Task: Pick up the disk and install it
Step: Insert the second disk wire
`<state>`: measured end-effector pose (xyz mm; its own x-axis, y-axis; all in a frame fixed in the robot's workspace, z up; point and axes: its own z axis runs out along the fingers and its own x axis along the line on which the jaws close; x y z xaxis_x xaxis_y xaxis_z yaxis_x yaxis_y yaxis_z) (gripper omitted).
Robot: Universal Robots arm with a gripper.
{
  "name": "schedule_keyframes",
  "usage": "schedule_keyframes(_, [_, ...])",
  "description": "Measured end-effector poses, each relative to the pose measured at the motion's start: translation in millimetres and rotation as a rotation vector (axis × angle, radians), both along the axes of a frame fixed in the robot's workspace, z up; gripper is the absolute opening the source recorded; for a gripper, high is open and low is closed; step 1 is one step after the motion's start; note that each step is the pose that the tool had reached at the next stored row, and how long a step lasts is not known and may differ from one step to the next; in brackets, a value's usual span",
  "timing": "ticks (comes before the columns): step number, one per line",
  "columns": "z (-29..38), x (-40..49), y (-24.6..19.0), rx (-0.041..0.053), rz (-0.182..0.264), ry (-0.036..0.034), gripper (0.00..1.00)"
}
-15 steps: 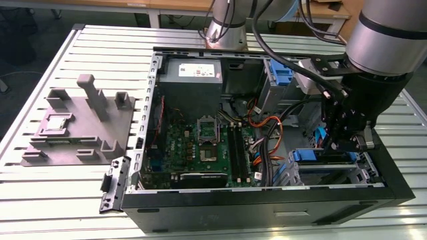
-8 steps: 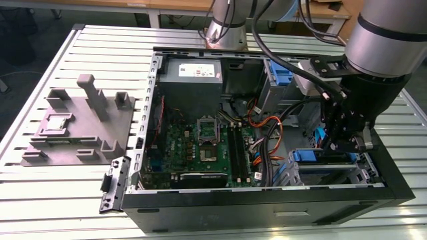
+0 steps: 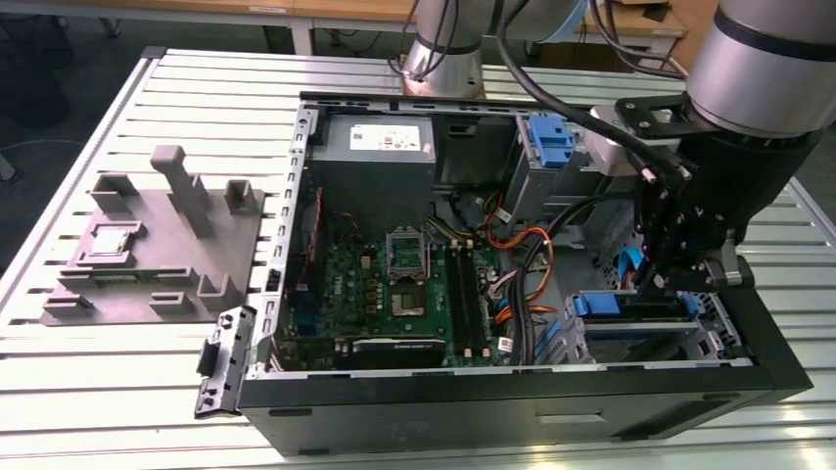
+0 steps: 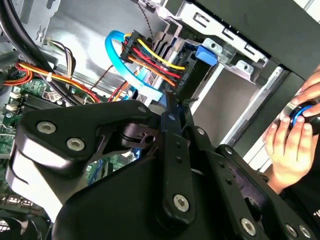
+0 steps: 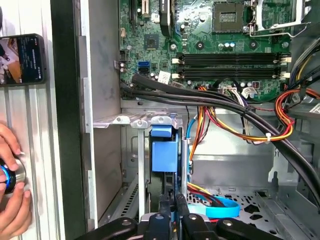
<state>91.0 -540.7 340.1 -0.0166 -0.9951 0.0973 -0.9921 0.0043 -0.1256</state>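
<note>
A: Gripper state?
B: Gripper [image 3: 675, 277] is down inside the open computer case [image 3: 523, 411], at the drive bay [image 3: 647, 338] on the exterior view's right. In the first wrist view the fingers [image 5: 179, 210] sit close together, clamped on the thin edge of the blue carrier [image 5: 165, 155]. So it's grasping the disk [image 5: 156, 187].
A: Where's the disk exactly?
B: Standing on edge in the bay slot, between the metal bay walls, next to the case's side wall. In the exterior view its blue frame [image 3: 614, 305] shows just under the gripper, at the bay's top.
A: What's hidden?
B: The disk's metal body and label are mostly out of sight; only the carrier and a dark edge show. In the second wrist view the black gripper linkage [image 4: 165, 165] blocks the contact point. Whether the disk is fully seated, can't tell.
A: Cables?
B: Red, yellow and black wires into a black connector [image 4: 172, 72], plus a blue flat cable [image 4: 120, 60], right by the carrier.
A: Any writing?
B: White label on the power supply [image 3: 379, 147], text too small to read. Motherboard [image 3: 405, 284] print also unreadable.
A: Anything else?
B: A person's hand [image 5: 12, 200] on a round knob [image 5: 9, 175] outside the case, a phone [image 5: 22, 57] lying nearby, and a grey fixture [image 3: 151, 245] on the table [image 3: 196, 88].
</note>
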Motion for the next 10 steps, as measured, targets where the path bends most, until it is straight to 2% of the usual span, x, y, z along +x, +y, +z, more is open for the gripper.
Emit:
schedule_keyframes(2, [0.2,0.0,0.0,0.0002,0.0,0.0,0.16])
schedule_keyframes(4, [0.3,0.0,-0.2,0.0052,0.0,0.0001,0.16])
schedule_keyframes(8, [0.1,0.0,-3.6,0.0376,0.0,0.0001,0.16])
schedule_keyframes(10, [-0.1,-0.1,-5.4,0.0483,0.0,0.0,0.16])
